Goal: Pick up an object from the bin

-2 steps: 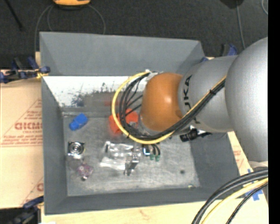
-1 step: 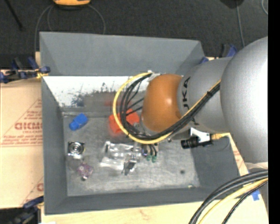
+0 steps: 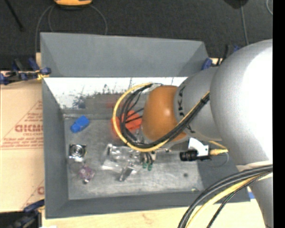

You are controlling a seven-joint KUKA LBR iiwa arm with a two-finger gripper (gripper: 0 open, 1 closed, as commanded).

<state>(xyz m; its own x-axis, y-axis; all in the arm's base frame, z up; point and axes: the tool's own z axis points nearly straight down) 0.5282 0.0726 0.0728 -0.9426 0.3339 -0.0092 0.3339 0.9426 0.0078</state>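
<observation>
While the arm [image 3: 237,99] is reaching in from the right, its orange wrist cover [image 3: 160,112] is blocking most of my view of the end effector [image 3: 145,162], which is sitting low over the middle of the bin [image 3: 133,61] floor. I'm not able to tell if it's open or closed.

Nearest thing: a clear plastic clutter [image 3: 115,156] is lying just left of it; contact unclear. A slim clear-and-silver piece [image 3: 126,173] at the clutter's lower edge is lying flat, long axis running diagonally, lower-left to upper-right, upper end pointing toward the end effector.

A red-orange thing [image 3: 132,121] is sitting behind the cable loop [image 3: 118,109]. Further left, a blue block [image 3: 79,124], a shiny metal piece [image 3: 77,151] and a purple-tinted clear piece [image 3: 87,174] are lying apart from each other.
</observation>
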